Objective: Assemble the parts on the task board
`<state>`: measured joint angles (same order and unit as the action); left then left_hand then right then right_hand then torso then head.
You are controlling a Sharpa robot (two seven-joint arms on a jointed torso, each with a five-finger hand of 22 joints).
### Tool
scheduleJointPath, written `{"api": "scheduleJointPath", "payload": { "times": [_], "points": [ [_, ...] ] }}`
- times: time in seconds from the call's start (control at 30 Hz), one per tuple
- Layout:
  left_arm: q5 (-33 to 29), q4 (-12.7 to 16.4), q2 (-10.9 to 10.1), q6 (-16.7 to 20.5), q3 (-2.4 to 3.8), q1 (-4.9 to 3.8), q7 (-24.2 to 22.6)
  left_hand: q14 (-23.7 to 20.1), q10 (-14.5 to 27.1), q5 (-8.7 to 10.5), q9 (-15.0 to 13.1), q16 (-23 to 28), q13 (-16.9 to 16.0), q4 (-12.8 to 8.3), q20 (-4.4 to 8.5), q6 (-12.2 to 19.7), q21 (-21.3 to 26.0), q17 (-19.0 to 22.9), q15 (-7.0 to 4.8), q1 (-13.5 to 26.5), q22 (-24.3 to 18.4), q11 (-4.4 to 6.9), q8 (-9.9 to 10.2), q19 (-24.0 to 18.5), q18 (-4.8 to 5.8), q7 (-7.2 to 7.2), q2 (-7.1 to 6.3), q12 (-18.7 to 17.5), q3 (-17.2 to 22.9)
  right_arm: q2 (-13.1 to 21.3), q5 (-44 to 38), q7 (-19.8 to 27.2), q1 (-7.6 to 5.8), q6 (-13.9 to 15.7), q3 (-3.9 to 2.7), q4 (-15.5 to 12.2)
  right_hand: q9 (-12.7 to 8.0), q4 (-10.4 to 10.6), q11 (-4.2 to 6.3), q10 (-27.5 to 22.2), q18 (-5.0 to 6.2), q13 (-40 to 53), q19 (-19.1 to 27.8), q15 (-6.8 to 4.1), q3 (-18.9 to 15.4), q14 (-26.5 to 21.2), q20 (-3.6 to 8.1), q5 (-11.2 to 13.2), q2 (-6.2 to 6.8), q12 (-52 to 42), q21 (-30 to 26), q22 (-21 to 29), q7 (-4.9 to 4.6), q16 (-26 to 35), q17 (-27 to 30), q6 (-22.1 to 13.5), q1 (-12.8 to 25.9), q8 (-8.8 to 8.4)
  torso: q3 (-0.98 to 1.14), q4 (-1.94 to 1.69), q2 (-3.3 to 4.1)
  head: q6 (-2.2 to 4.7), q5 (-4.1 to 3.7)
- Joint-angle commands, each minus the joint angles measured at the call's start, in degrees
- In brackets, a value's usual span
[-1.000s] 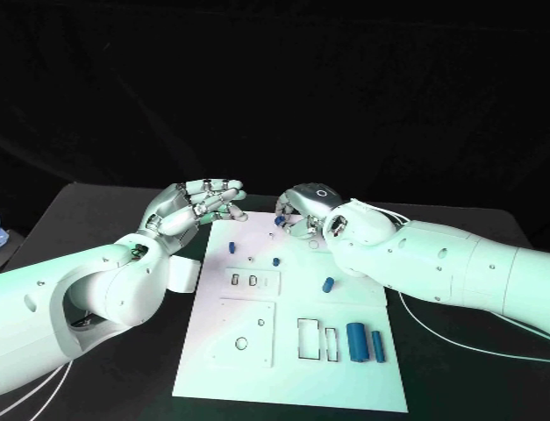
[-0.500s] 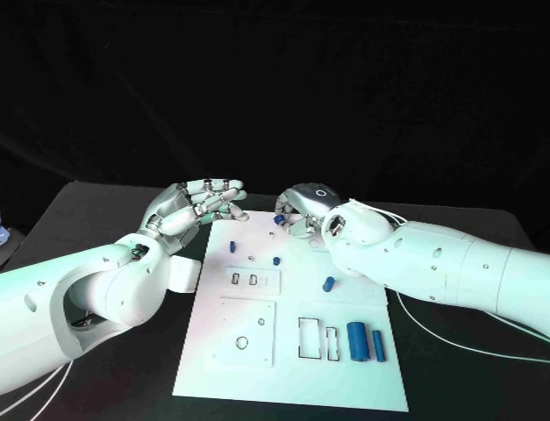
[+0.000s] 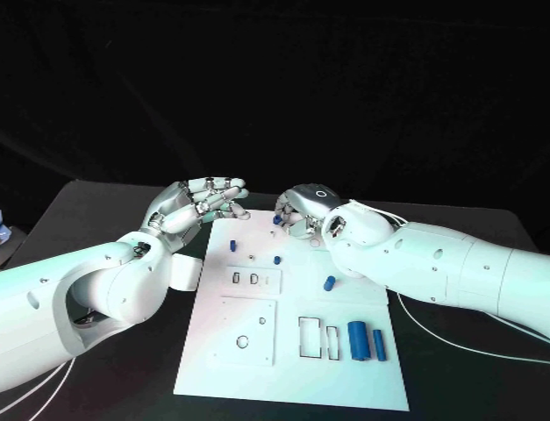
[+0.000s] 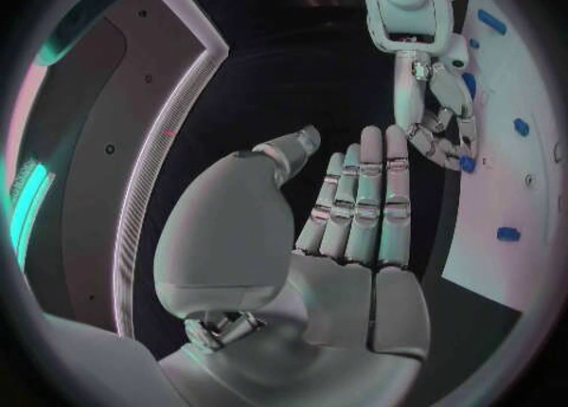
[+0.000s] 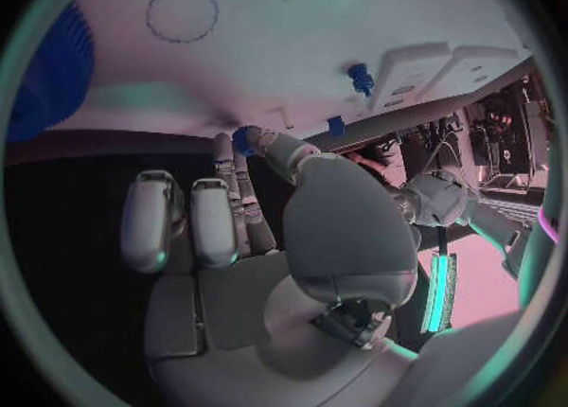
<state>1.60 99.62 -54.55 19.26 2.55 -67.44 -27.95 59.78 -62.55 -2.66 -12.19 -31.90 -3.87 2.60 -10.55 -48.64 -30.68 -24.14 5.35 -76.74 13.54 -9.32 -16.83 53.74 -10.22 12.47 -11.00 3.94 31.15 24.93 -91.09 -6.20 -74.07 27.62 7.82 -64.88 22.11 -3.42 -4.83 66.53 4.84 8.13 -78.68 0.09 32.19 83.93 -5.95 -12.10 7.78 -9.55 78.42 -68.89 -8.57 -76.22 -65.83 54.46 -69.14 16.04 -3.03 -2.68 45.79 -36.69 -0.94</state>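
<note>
- almost nothing has moved over the last second: right hand [image 3: 303, 210] still pinches a small blue peg [image 3: 279, 220] at the task board [image 3: 294, 368]'s far edge.
- left hand [image 3: 203, 201] stays empty, fingers loosely apart, so insertion looks pending.

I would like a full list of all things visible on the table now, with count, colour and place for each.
task board: one, white, middle of the black table.
small parts: three, blue, on the board's far half.
larger parts: two, blue, side by side near the board's right edge.
part in hand: one, blue, pinched by the right hand at the board's far edge.
table: one, black.
left hand: silver, holds nothing, beyond the board's far left corner.
right hand: silver.
</note>
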Motion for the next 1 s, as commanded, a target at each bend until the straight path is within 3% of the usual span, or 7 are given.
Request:
{"api": "scheduleJointPath", "payload": {
  "times": [0.03,0.27,0.43,0.57,0.87,0.93,1.0],
  "points": [
    [-0.1,0.0,0.1,-1.2,0.04,-0.08,-0.2,-0.3,0.2,-0.21,-0.1,-0.3,0.0,-0.4,-0.13,0.4,-0.2,-0.1,-0.01,0.2,0.1,0.04,0.1,-0.4,0.04,0.71,0.13,-0.3,0.0,0.0,-0.2,0.2,0.07,0.5,0.03,-0.3,0.0,0.4,0.01,-0.4,-0.4,0.1,0.3,0.09,0.1,1.7,-0.2,0.2,-0.13,0.2,0.0,-0.1,-0.07,-0.2,0.0,-0.5,0.4,-0.32,0.03,-0.01,0.03,0.13,0.0],
    [-0.1,0.0,0.0,-1.2,0.04,-0.08,-0.1,-0.3,0.2,-0.21,-0.1,-0.3,0.0,-0.4,-0.13,0.4,-0.2,-0.1,-0.01,0.2,0.1,0.04,0.1,-0.4,0.04,0.71,0.13,-0.3,0.0,0.1,-0.1,-0.2,0.07,0.5,0.03,-0.2,0.0,0.7,-0.29,-1.0,-0.07,0.2,1.2,0.34,0.0,1.3,-0.36,0.6,0.53,0.4,-1.0,1.4,-0.52,0.5,1.4,-1.8,0.6,-1.08,-0.02,0.0,0.07,0.2,0.09],
    [-0.1,0.0,0.0,-1.2,0.04,-0.09,-0.1,-0.5,0.3,-0.21,-0.1,-0.4,0.0,-0.4,-0.17,0.5,-0.3,-0.2,0.03,0.3,0.1,0.01,0.2,-0.5,0.05,0.75,0.19,-0.2,0.0,0.0,0.2,-0.5,0.06,-0.1,0.04,0.1,-1.1,1.5,-2.21,-6.6,0.99,-0.7,4.6,1.86,-0.8,-0.2,-1.72,1.6,2.43,2.7,-4.6,6.6,-2.4,3.5,6.3,-8.1,1.1,-5.19,-0.05,0.04,0.05,0.28,0.04],
    [-0.1,-0.1,0.0,-1.3,0.04,-0.09,0.0,-0.5,0.3,-0.21,-0.1,-0.4,0.0,-0.4,-0.17,0.5,-0.3,-0.2,0.03,0.3,0.1,0.01,0.2,-0.5,0.05,0.75,0.19,-0.2,0.0,0.1,0.3,-0.7,0.02,-0.1,0.04,0.2,-1.5,1.7,-1.92,-8.0,1.27,-0.9,5.1,1.68,-1.6,-0.5,-1.79,1.9,2.56,2.6,-5.6,7.6,-2.33,4.1,7.4,-11.2,0.6,-7.07,-0.02,0.03,0.07,0.35,0.03],
    [-0.2,-0.4,-0.3,-1.5,0.04,-0.09,0.0,-0.5,0.4,-0.21,-0.1,-0.5,0.0,-0.5,-0.18,0.5,-0.4,-0.2,0.05,0.3,0.1,-0.01,0.3,-0.6,0.05,0.77,0.18,-0.2,0.0,4.8,2.1,-0.4,-0.52,1.5,-0.15,-4.5,-0.6,2.0,-1.93,-5.6,0.79,-0.4,3.5,1.67,-1.7,0.2,-1.73,0.4,2.15,0.4,-4.3,5.3,-2.26,2.6,5.7,-7.9,-0.2,-5.57,0.08,0.41,-0.23,0.59,-0.09],
    [-0.3,-0.5,-0.4,-1.6,0.04,-0.09,0.1,-0.5,0.4,-0.21,-0.1,-0.5,0.0,-0.5,-0.19,0.5,-0.4,-0.2,0.06,0.3,0.1,-0.02,0.3,-0.6,0.06,0.77,0.17,-0.2,0.0,7.6,4.3,-0.1,-1.13,1.6,-0.32,-7.5,-0.1,2.2,-1.52,-2.9,0.44,0.3,2.4,1.41,-1.5,0.7,-1.59,-0.3,2.02,-1.3,-3.2,3.5,-2.19,1.5,4.3,-5.8,-0.4,-4.6,0.14,0.67,-0.39,0.67,-0.1],
    [-0.4,-0.6,-0.5,-1.7,0.03,-0.09,0.1,-0.5,0.4,-0.21,-0.1,-0.5,0.0,-0.5,-0.19,0.5,-0.4,-0.2,0.06,0.3,0.1,-0.02,0.3,-0.6,0.06,0.77,0.17,-0.2,0.0,11.0,7.7,0.0,-2.0,0.0,-0.48,-10.9,0.6,2.2,-0.04,2.5,0.08,3.0,1.2,0.29,-2.4,1.2,-0.68,-0.9,2.34,-5.9,-1.9,1.4,-1.2,0.0,2.4,-3.6,-0.6,-3.05,0.23,0.97,-0.66,0.79,-0.12]
  ]
}}
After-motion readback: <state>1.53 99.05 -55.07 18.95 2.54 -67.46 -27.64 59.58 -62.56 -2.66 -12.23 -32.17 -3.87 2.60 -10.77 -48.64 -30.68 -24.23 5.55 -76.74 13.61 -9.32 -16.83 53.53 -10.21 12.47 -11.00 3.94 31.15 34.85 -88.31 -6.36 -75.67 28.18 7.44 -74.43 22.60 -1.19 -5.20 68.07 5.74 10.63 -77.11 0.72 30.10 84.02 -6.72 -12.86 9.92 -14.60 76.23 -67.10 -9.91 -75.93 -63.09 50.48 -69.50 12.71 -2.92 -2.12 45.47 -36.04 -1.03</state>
